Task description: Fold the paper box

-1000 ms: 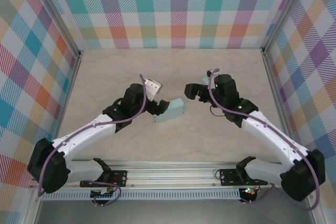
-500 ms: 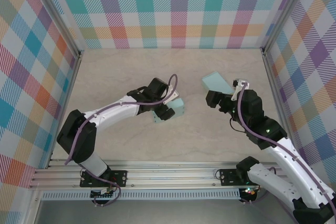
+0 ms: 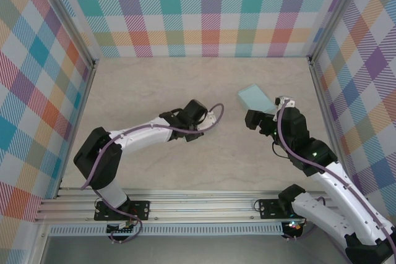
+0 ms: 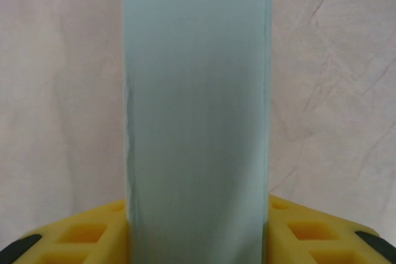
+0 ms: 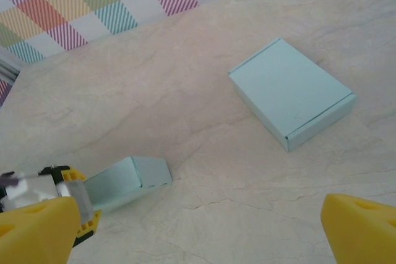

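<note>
Table (image 3: 154,85): two closed boxes.

Free beige marbled tabletop (image 3: 136,85) at far left and along the far wall. Mid-table blocked by left gripper (image 4: 197,233) clamped on pale blue closed paper box (image 5: 127,180); farther right, flat closed pale blue cardboard box (image 5: 291,91). Open passage between them.

My overhead view: a plaid-walled cell around a pale marbled worktop (image 3: 142,85).
The worktop is beige with faint veins, evenly lit, shadows soft. The back wall (image 3: 204,10), left wall (image 3: 31,97) and right wall (image 3: 365,72) carry checks of teal, orange, pink, purple and green. Grey metal posts (image 3: 68,23) stand at the two far corners, and a slotted aluminium rail (image 3: 204,205) runs along my near edge.
</note>
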{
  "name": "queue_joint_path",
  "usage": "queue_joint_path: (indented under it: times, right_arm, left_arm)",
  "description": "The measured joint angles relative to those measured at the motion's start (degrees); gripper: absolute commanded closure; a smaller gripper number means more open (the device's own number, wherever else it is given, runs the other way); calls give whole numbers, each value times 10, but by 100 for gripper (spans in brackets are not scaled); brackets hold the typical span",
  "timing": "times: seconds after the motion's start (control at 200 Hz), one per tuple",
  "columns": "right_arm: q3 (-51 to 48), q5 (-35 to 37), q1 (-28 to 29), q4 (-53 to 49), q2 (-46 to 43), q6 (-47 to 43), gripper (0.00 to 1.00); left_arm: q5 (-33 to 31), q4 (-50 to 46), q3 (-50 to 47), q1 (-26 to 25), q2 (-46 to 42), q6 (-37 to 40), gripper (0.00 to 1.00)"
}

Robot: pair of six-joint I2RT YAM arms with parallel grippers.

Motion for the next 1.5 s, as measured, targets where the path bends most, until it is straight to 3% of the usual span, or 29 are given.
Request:
queue_joint_path:
  times: [0.16,0.355,0.565,0.76,0.905,1.06,1.165,1.32,1.5]
  right_arm:
    - [0,12,0,-9,-23,0,0]
    - [0,19,0,-22,-22,4,0]
    - [0,21,0,-38,-11,7,0]
    - [0,24,0,-45,-5,7,0]
    - [-13,28,0,-42,-8,16,0]
    - [-44,54,0,-42,-22,19,0]
    - [-60,80,0,-33,-26,19,0]
    - [-92,113,-21,10,-10,14,0]
    - [-155,128,-89,117,34,-21,0]
  left_arm:
    - [-69,161,-81,-11,-3,111,52]
    - [-83,326,-127,-11,30,212,45]
    - [-73,405,-132,-11,81,241,1]
    - [-79,415,-170,-21,31,222,0]
    - [-90,396,-224,-33,-109,150,0]
    - [-134,381,-280,-3,-287,-1,0]
    - [-160,356,-329,73,-396,-119,0]
    - [-200,312,-411,224,-516,-291,0]
    - [-172,295,-454,367,-519,-406,0]
